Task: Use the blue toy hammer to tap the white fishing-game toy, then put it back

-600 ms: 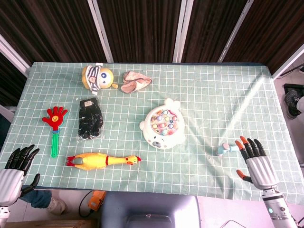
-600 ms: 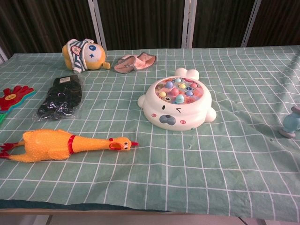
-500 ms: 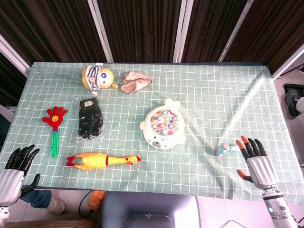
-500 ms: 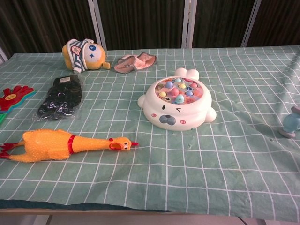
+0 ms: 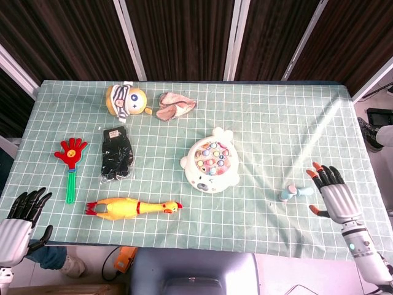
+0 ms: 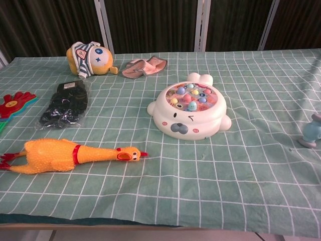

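The blue toy hammer [image 5: 293,193], light rigid plastic near the table's right edge, wants a handle grip from the empty, spread right robot hand [image 5: 334,200].

No writing, label, brand or number can be read in either view. The white fishing-game toy [image 5: 210,164], the yellow rubber chicken [image 6: 70,153] and the bagged black gloves [image 5: 116,152] show no readable marks.

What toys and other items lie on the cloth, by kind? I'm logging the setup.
Toys: 5: blue toy hammer, fishing-game toy, rubber chicken, hand clapper, striped plush.
Clothing: 2: bagged black gloves, pink cloth piece.
Total: 7
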